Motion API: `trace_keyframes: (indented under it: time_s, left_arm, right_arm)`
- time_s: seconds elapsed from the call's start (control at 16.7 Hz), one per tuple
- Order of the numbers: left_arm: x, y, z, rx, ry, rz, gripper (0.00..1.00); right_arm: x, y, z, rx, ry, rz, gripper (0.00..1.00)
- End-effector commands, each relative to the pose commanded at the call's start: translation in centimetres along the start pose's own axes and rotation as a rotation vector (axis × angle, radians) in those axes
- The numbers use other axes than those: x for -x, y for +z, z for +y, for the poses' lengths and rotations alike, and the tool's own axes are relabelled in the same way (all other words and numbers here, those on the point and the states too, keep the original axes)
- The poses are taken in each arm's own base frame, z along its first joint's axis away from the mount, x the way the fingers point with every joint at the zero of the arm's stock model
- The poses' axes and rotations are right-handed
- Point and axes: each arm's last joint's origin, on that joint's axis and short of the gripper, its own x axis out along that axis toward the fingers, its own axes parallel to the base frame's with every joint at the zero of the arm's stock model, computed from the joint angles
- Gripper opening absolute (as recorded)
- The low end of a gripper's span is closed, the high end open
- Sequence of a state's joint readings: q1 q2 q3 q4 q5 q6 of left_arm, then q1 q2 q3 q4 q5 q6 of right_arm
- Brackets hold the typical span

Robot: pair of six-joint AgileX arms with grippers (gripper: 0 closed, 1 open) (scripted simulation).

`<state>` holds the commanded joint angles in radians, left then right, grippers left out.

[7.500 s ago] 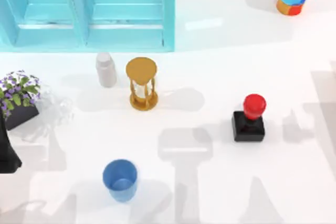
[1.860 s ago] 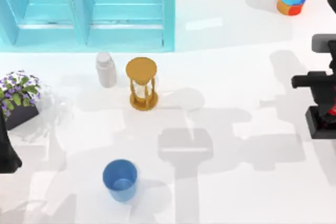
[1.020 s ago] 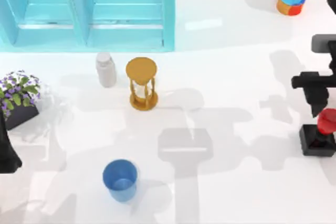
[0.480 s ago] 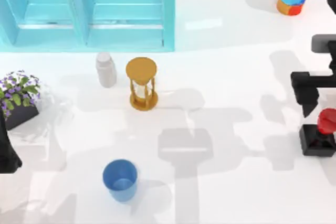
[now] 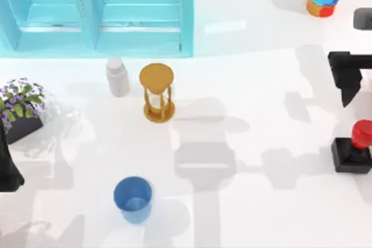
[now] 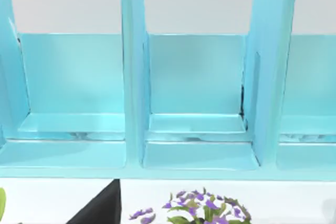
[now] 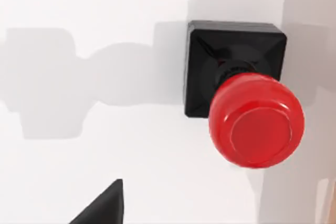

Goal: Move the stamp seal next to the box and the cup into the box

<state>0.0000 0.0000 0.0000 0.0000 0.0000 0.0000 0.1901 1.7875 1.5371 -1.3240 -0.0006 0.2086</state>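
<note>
Stamp seal [image 5: 352, 150] stands upright at the far right edge of the top view, middle height, resting free on the white counter [image 5: 244, 201]. Black square base, glossy red knob on a short neck. In the right wrist view the stamp seal [image 7: 239, 85] sits in the upper right of the frame, nothing touching it.

Right end effector [image 5: 347, 81] hangs above the stamp in the top view, at the right edge, apart from it and not holding it. Whether its fingers are spread or closed cannot be told. One dark fingertip [image 7: 102, 205] pokes into the bottom of the right wrist view, well clear of the stamp.

Handling, as judgement: the stamp looks rigid and compact, probably light, low centre in the base so it should stand steady. The knob is round and shiny, likely slippery; a grip across the neck or low on the knob seems safer than on its crown.

Blue cup [image 5: 133, 199] stands upright, mouth up, at lower left of the top view, well apart from both arms. Thin-walled, tapered, likely light; pinching the rim wall seems the natural hold.

Turquoise box [image 5: 96, 33] fills the upper left of the top view; the stamp lies far from it. Left arm [image 5: 7, 166] parked at the left edge.
</note>
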Motion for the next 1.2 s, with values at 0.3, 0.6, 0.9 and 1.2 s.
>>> trace_keyframes:
  time_s: [0.3,0.6,0.9,1.2]
  left_arm:
    - [0.0,0.0,0.0,0.000,0.000,0.000,1.00]
    - [0.0,0.0,0.0,0.000,0.000,0.000,1.00]
    - [0.0,0.0,0.0,0.000,0.000,0.000,1.00]
    - [0.0,0.0,0.0,0.000,0.000,0.000,1.00]
  right_arm:
    - [4.8,-0.6,-0.1,0.005,-0.001,-0.001,1.00]
    - [5.0,-0.7,0.0,0.007,-0.001,0.001,1.00]
    - [4.0,0.4,4.3,0.008,-0.006,0.013,1.00]
    - [0.7,-0.8,16.4,0.010,-0.019,0.021,1.00]
